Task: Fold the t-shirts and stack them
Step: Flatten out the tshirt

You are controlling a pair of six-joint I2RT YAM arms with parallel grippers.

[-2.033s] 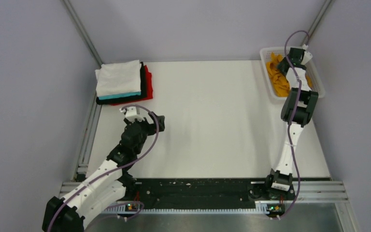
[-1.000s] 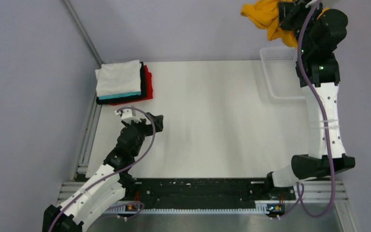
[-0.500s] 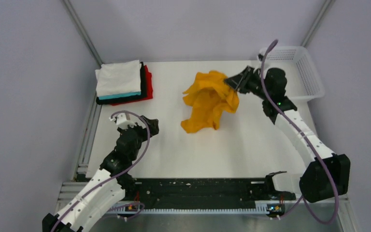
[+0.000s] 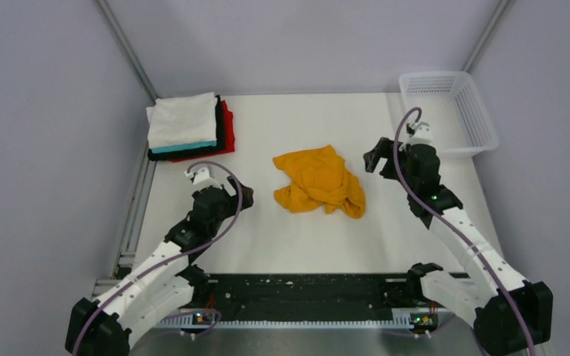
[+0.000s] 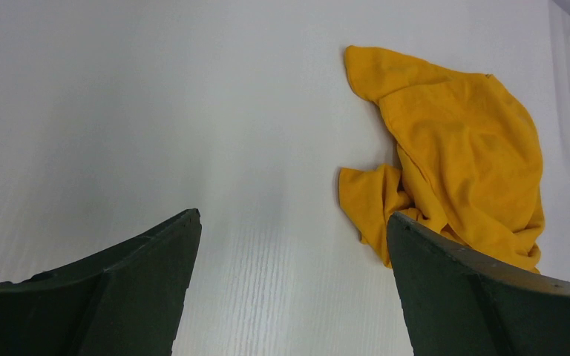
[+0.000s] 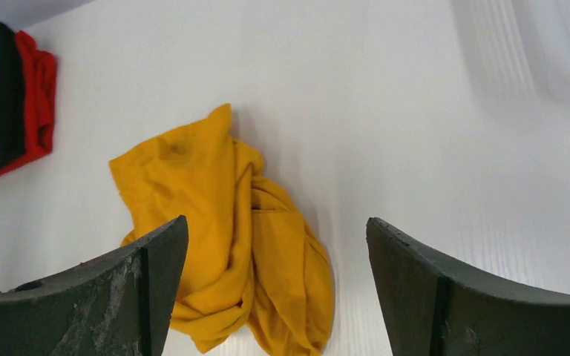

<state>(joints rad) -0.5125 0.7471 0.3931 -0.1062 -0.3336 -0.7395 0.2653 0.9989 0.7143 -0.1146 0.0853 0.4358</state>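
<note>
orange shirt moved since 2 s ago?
Yes. The orange shirt was in the white basket at the far right; now it lies crumpled mid-table, left of the basket.

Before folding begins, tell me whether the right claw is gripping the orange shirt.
No, the right claw gapes open, with the orange shirt lying crumpled on the table.
</note>
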